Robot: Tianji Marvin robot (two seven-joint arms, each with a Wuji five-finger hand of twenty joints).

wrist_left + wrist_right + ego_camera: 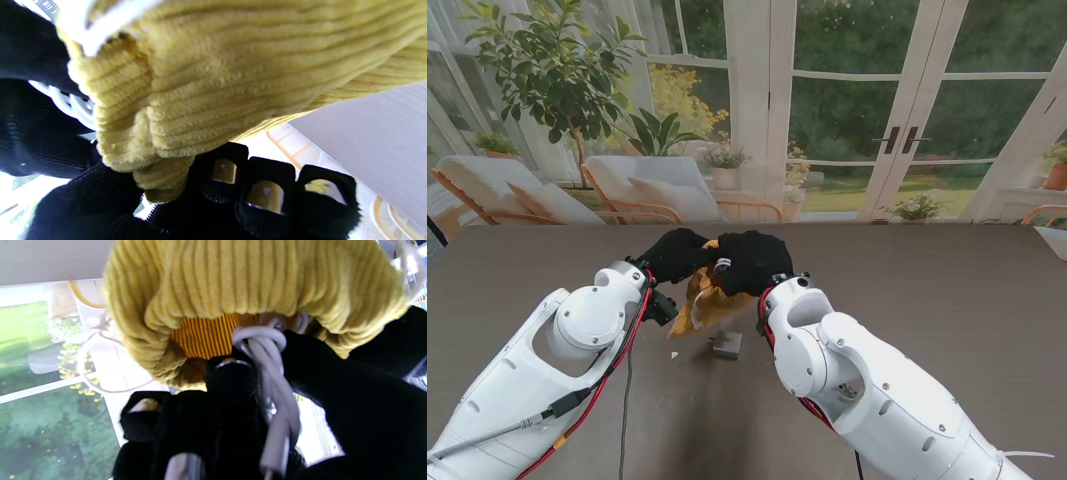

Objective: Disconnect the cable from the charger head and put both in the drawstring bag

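My two hands, the left hand (pixel 672 255) and the right hand (pixel 752 262), are wearing black. Between them the drawstring bag (pixel 699 300) is showing ribbed mustard yellow, with orange stripes inside. The cable (pixel 273 390) in my right fingers is looking pale grey.

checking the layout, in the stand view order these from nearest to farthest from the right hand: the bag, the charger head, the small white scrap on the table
1. The yellow bag: touching the right hand, on its left, held up between both hands.
2. The charger head: on the table, nearer to me than the hand.
3. The small white scrap: on the table, left of the charger head, farthest.
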